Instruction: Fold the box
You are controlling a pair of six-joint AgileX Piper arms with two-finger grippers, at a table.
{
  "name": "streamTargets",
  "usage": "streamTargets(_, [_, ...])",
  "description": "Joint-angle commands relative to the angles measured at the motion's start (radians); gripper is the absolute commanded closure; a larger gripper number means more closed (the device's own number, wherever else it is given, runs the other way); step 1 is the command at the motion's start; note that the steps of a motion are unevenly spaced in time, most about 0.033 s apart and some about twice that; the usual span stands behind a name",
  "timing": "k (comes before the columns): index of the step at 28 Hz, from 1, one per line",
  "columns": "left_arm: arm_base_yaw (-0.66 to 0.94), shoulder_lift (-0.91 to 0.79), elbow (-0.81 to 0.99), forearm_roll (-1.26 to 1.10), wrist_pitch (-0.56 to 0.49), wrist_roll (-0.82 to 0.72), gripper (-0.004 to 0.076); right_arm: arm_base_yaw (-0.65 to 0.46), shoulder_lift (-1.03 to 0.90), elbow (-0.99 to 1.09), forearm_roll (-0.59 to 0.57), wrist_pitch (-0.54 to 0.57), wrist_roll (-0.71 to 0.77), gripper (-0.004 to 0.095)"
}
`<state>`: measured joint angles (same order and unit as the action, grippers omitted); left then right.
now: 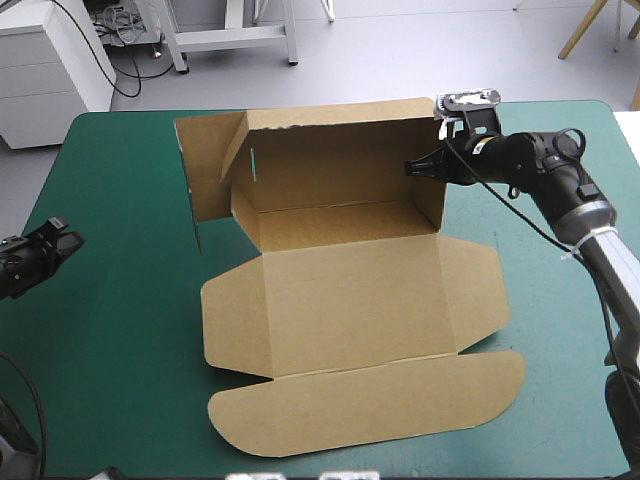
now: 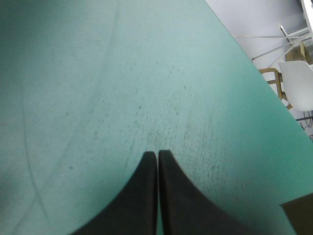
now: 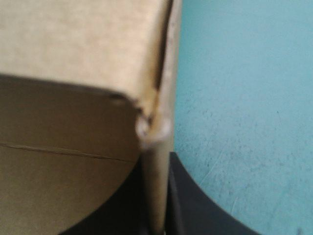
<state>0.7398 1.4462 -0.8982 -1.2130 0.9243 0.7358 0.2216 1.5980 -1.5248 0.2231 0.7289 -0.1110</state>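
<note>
Sitting at the middle of the counter (image 1: 110, 330), the box (image 1: 350, 300) is half raised into a container: its far part forms an open tray, and its near part lies flat on the teal-green cover. The tray has a rear wall standing along the far side, a right wall (image 1: 441, 195) standing upright and an inner left wall beside a further flap that swings outward at the far left corner. The tray's floor shows as bare brown board. Nearer the robot, a wide panel lies flat with a short flap on each side. Beyond it a long rounded flap (image 1: 370, 410) reaches toward the counter's near edge. The right gripper (image 1: 410, 167) pinches the right wall near its upper far corner, all but closed on the board. In the right wrist view the wall's edge runs up between the two black fingers (image 3: 195, 200), one inside the tray and the other outside above the cover. The left gripper (image 2: 157, 152) has its fingers pressed together into a single point. It hangs over bare cover near the counter's left edge, well apart from the box. Only a brown corner of the board shows off to one side in its wrist view.
</note>
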Motion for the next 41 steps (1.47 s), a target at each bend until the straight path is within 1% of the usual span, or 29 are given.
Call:
streamTargets(1, [0.002, -0.035, -0.02, -0.053, 0.013, 0.005, 0.0734, -0.006, -0.044, -0.123, -0.006, 0.168, 0.111, 0.0923])
streamTargets(5, [0.002, -0.035, -0.02, -0.057, 0.02, 0.011, 0.0734, -0.006, -0.044, -0.154, -0.004, 0.341, 0.15, 0.0923])
streamTargets(8, [0.002, -0.035, -0.02, -0.057, 0.029, 0.011, 0.0734, -0.006, -0.039, -0.15, -0.027, 0.46, 0.166, 0.0923])
streamTargets(9, [0.002, -0.035, -0.02, -0.057, 0.033, 0.011, 0.0734, -0.006, -0.035, -0.146, -0.038, 0.475, 0.173, 0.0924])
streamTargets(13, [0.002, -0.035, -0.02, -0.059, 0.037, 0.011, 0.0734, -0.006, -0.026, -0.108, -0.044, 0.475, 0.173, 0.0923])
streamTargets(19, [0.002, -0.035, -0.02, -0.059, 0.064, 0.011, 0.0734, -0.006, 0.033, -0.09, -0.108, 0.475, 0.173, 0.0923])
streamTargets(25, [0.002, -0.035, -0.02, -0.06, 0.068, 0.009, 0.0734, -0.006, 0.116, -0.09, -0.167, 0.466, 0.15, 0.0924])
streamTargets(30, [0.002, -0.035, -0.02, -0.06, 0.084, 0.005, 0.0734, -0.006, 0.179, -0.092, -0.236, 0.402, 0.181, 0.0924])
streamTargets(33, [0.002, -0.035, -0.02, -0.06, 0.084, 0.005, 0.0734, -0.006, 0.2, -0.094, -0.245, 0.348, 0.181, 0.0923])
streamTargets(34, [0.002, -0.035, -0.02, -0.06, 0.082, 0.005, 0.0734, -0.006, 0.207, -0.094, -0.245, 0.31, 0.181, 0.0917])
streamTargets(36, [0.002, -0.035, -0.02, -0.06, 0.082, 0.005, 0.0734, -0.006, 0.207, -0.094, -0.239, 0.278, 0.181, 0.0879])
streamTargets(38, [0.002, -0.035, -0.02, -0.06, 0.082, 0.005, 0.0734, -0.006, 0.207, -0.094, -0.236, 0.269, 0.182, 0.0806])
streamTargets(39, [0.002, -0.035, -0.02, -0.06, 0.079, 0.005, 0.0734, -0.006, 0.207, -0.094, -0.236, 0.274, 0.184, 0.0694])
streamTargets(40, [0.002, -0.035, -0.02, -0.06, 0.076, 0.005, 0.0734, -0.006, 0.207, -0.094, -0.236, 0.279, 0.184, 0.0624])
streamTargets(41, [0.002, -0.035, -0.02, -0.06, 0.067, 0.005, 0.0734, -0.006, 0.207, -0.094, -0.236, 0.29, 0.184, 0.0473])
